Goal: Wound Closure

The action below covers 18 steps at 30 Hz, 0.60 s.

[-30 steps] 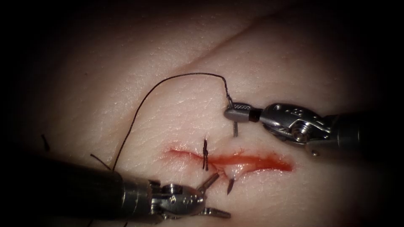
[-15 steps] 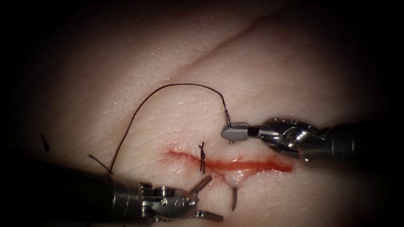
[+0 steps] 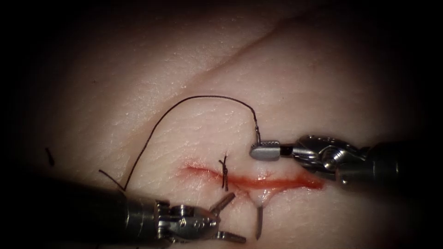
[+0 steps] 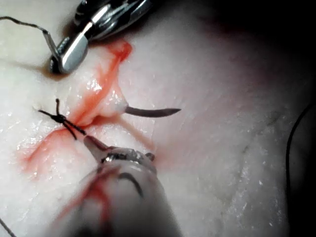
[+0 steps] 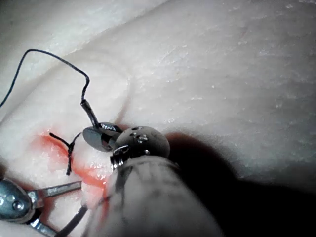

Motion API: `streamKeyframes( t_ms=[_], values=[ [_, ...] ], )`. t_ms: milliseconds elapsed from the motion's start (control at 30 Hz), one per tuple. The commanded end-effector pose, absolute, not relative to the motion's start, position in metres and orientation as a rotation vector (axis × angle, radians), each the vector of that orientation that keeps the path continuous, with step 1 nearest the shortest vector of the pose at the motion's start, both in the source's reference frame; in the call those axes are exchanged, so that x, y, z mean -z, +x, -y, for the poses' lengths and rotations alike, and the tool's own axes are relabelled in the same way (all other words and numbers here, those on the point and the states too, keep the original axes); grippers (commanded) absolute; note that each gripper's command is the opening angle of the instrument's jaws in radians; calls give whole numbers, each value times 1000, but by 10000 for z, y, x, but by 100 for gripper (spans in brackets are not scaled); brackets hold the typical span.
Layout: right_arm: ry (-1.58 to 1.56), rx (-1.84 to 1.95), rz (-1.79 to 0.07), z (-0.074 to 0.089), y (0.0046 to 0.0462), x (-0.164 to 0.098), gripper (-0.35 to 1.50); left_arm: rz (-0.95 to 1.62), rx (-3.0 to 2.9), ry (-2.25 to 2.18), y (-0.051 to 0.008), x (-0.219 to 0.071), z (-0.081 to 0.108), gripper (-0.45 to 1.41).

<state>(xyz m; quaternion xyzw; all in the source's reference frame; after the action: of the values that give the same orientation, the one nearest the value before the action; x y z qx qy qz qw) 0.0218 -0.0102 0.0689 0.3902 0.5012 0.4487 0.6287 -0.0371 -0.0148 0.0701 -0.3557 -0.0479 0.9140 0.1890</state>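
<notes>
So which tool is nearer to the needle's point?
Left. The left tool, jaws open and empty, sits just left of the needle's point below the cut. The right tool grips the needle's tail end above the cut.

— What's in my way near the cut (image 3: 272, 182)?

— My right end effector (image 3: 265, 151) sits just above it, clamped on the needle's tail. The needle (image 3: 259, 222) pokes out of the tissue (image 3: 323, 92) below, right beside my left end effector (image 3: 229, 218), whose jaws are spread.

— And the left side?

— The thread (image 3: 157, 129) arcs across it, and a tied stitch (image 3: 224, 173) crosses the cut. Upper right tissue lies bare.
</notes>
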Motion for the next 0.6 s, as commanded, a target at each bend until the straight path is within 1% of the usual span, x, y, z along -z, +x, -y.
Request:
streamKeyframes(
  t_ms=[33,100,167,367,600],
  values=[
    [881,-1040,-1189,92,220,-696,113,111,-2587,-1022,-375,-707,152,88],
    [871,-1040,-1222,82,216,-696,126,51,-2633,-1061,-375,-709,151,88],
    [864,-1034,-1238,73,211,-695,131,-15,-2669,-1099,-375,-709,151,88],
    [854,-1027,-1279,59,195,-691,126,-206,-2738,-1236,-378,-704,149,84],
    [846,-1025,-1279,63,189,-696,118,-332,-2734,-1365,-388,-698,132,78]
  ],
)
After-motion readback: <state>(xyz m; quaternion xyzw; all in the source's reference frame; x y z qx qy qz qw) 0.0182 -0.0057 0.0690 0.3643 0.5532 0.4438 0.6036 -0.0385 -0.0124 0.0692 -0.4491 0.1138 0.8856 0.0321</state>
